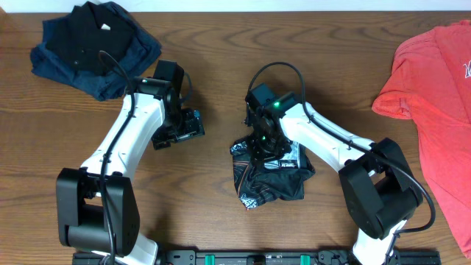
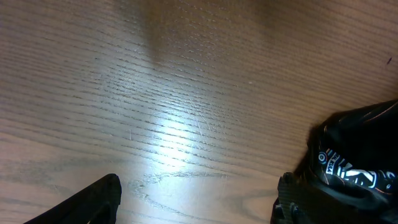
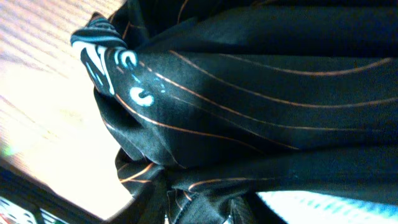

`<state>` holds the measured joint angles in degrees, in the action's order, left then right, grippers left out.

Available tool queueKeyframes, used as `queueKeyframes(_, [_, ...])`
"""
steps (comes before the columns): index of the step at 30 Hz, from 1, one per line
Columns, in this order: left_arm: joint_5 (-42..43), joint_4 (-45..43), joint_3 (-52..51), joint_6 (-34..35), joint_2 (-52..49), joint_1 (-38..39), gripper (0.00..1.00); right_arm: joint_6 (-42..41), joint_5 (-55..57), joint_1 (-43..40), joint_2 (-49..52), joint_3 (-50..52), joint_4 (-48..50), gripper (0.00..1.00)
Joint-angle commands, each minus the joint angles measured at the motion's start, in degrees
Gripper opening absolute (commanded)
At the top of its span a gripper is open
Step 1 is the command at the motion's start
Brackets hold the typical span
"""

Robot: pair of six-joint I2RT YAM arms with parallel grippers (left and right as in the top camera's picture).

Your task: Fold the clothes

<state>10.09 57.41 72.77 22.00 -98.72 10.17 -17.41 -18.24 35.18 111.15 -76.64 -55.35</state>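
Observation:
The black jersey [image 1: 271,175] with thin orange lines and white logos lies crumpled on the table at centre. My right gripper [image 1: 263,141] is down on its top edge and closing on a bunch of the cloth; the right wrist view shows the jersey [image 3: 249,93] filling the frame, gathered between the fingers at the bottom [image 3: 205,208]. My left gripper [image 1: 193,125] is open and empty over bare wood left of the jersey. In the left wrist view its fingers [image 2: 196,202] are spread wide, with the jersey's edge [image 2: 357,162] at the right.
A pile of dark navy and black garments [image 1: 96,46] lies at the back left. A coral-red T-shirt [image 1: 434,88] lies at the right edge. The wooden table [image 1: 221,213] runs to the front rail.

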Motion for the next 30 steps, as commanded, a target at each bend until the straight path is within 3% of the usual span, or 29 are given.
queueKeyframes(1, [-0.8,0.1,-0.3,-1.4,-0.1,-0.2,0.82,-0.8,0.6,-0.5,0.2,0.3,0.2,0.2])
queueKeyframes(5, [-0.8,0.1,-0.3,-1.4,-0.1,-0.2,0.82,-2.1,4.3,-1.0,0.2,0.2,0.1,0.18])
queueKeyframes(12, [-0.8,0.1,-0.3,-1.4,-0.1,-0.2,0.82,-3.0,5.2,-3.8,0.1,-1.2,0.4,0.02])
queueKeyframes(22, [-0.8,-0.3,-0.3,-1.4,-0.1,-0.2,0.82,-4.0,6.0,-5.7,0.1,-3.3,1.4,0.02])
queueKeyframes(30, [-0.8,-0.5,-0.3,-1.4,-0.1,-0.2,0.82,-8.2,20.1,-5.9,0.1,-4.5,0.0,0.02])
